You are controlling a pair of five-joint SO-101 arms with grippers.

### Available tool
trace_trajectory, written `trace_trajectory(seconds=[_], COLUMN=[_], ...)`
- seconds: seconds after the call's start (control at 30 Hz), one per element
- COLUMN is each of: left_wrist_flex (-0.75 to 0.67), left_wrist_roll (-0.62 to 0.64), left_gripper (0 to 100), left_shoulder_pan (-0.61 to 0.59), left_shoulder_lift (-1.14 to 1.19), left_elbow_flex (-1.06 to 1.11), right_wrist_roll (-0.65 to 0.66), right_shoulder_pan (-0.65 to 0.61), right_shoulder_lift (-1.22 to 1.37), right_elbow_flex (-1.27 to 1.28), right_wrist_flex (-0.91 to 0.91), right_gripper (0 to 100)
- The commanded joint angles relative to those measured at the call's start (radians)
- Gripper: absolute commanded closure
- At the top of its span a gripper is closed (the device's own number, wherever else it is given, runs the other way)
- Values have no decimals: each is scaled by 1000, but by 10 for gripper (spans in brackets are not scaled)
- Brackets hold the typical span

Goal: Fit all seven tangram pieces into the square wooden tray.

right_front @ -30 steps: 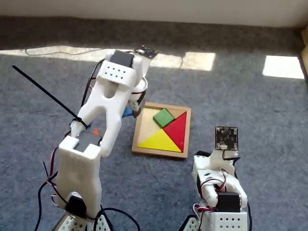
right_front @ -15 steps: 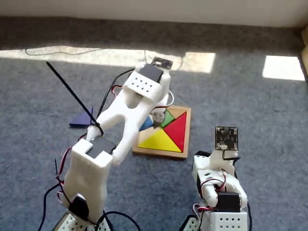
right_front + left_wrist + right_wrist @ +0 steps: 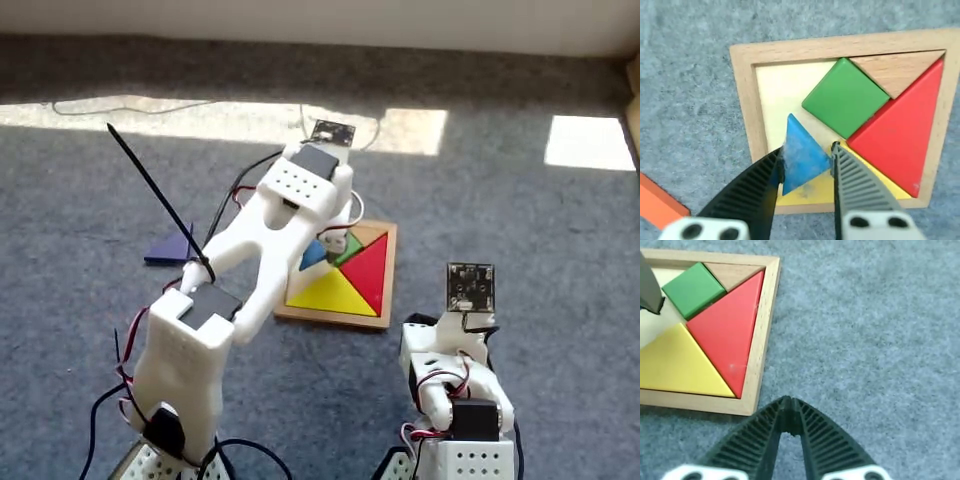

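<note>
The square wooden tray (image 3: 391, 270) lies on the carpet and holds a green square (image 3: 845, 97), a red triangle, a yellow triangle and a plain wooden triangle. My left gripper (image 3: 808, 149) hovers over the tray's left part, shut on a small blue triangle (image 3: 805, 157), which shows under the arm (image 3: 313, 253). A purple triangle (image 3: 170, 247) lies on the carpet to the tray's left. An orange piece (image 3: 657, 205) rests on the carpet beside the tray. My right gripper (image 3: 790, 417) is shut on nothing, low over the carpet by the tray's near right corner (image 3: 752, 407).
Bare tray floor (image 3: 780, 90) shows left of the green square, and a plain wooden triangle fills the corner by the red triangle. The left arm (image 3: 270, 240) covers the tray's left edge. Grey carpet (image 3: 520, 220) stretches to the right.
The left arm swung right from beside the tray to over it, carrying the blue triangle. The purple triangle came into sight. The right arm kept still.
</note>
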Motion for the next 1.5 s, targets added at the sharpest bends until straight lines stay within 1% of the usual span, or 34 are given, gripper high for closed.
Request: trace_trajectory(seconds=[0.0,0.3,0.4,0.47,0.57,0.6,0.67,0.73,0.83,1.1,1.33,1.47], left_wrist_flex=[-8,-5,60,107,158,164,163,161,160,-49,-140,-152], left_wrist_roll=[6,5,2,0,-2,-2,-2,-3,-49,-61,-58,-58], left_gripper=[829,829,830,858,976,1000,979,996,994,994,994,994], left_shoulder_pan=[7,5,5,5,1,-4,-10,-21,-33,-1,41,82], left_shoulder_lift=[-56,-65,-68,-68,-68,-68,-59,-56,-56,-56,-56,-56], left_elbow_flex=[-5,-5,-25,-50,-70,-68,-59,-59,-25,131,145,142], right_wrist_roll=[0,0,0,0,0,0,0,0,0,0,0,0], right_shoulder_pan=[10,10,10,10,10,10,10,10,10,10,10,10], right_shoulder_lift=[-15,-15,-15,-15,-15,-15,-15,-15,-15,-15,-15,-15], right_elbow_flex=[151,151,151,151,151,151,151,151,151,151,151,151], right_wrist_flex=[-1,-1,-1,-1,-1,-1,-1,-1,-1,1,1,1], right_gripper=[992,992,992,992,992,992,992,992,992,992,992,992])
